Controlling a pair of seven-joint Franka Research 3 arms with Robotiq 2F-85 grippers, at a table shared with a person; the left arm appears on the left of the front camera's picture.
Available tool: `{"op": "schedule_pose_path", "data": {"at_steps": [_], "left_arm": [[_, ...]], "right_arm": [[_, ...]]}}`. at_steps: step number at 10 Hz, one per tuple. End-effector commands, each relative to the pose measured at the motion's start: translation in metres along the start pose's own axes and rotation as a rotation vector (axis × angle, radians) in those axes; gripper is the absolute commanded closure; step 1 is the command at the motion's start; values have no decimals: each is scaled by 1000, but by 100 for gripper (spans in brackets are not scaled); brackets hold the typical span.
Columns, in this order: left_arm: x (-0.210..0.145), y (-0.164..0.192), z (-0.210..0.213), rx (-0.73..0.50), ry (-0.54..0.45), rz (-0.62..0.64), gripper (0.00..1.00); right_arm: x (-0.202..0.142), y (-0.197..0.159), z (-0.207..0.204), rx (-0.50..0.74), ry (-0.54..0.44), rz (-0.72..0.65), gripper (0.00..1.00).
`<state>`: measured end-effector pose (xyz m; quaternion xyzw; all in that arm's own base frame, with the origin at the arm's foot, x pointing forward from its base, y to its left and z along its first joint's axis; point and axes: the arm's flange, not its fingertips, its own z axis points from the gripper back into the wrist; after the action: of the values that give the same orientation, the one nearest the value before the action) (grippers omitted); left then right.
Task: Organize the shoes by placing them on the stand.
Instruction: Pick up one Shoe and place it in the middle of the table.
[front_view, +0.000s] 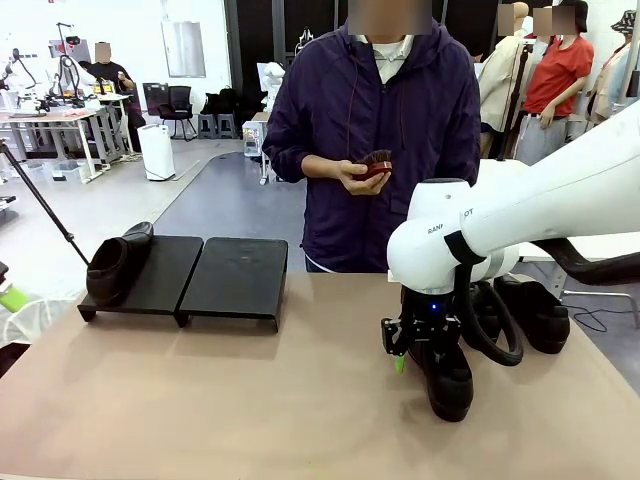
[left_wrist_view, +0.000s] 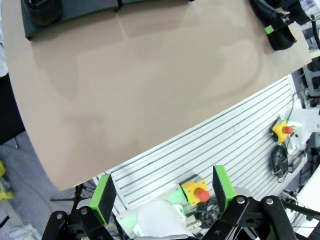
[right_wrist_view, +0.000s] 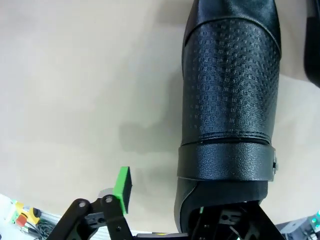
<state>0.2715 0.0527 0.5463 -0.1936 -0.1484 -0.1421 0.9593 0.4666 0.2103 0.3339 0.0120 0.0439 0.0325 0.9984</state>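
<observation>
Right gripper (front_view: 418, 362) is low over the nearest shoe (right_wrist_view: 230, 100) by the table's right edge, fingers spread, one green pad (right_wrist_view: 122, 186) just clear of the heel's side (its partner is hidden). Best to seat deeper before pinching, then carry level to the stand (front_view: 240, 275) at the far-left edge. Left gripper (left_wrist_view: 162, 192) spread, empty.

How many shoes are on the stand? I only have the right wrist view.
Observer: One shoe, at the left end of the stand.
Operator: What's the left gripper doing?
Observer: The left gripper is open and empty.
Operator: Any shoes besides the one I see?
Observer: Two spare shoes stand behind it, at the table's right side.
</observation>
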Motion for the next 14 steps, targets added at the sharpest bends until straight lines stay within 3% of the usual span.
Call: {"op": "schedule_pose_path", "data": {"at_steps": [1, 6, 9, 11, 14], "left_arm": [[-1, 3, 2, 5, 8, -13, 0], [-1, 3, 2, 5, 8, -13, 0], [-1, 3, 2, 5, 8, -13, 0], [-1, 3, 2, 5, 8, -13, 0], [-1, 3, 2, 5, 8, -13, 0]], "right_arm": [[5, 5, 5, -54, -7, -14, 100], [4, 5, 8, -62, -18, -21, 100], [-16, 10, 33, -68, -36, -47, 100], [-54, 40, 61, -64, -9, -54, 100], [-88, 119, 62, -35, 5, -24, 100]]}}
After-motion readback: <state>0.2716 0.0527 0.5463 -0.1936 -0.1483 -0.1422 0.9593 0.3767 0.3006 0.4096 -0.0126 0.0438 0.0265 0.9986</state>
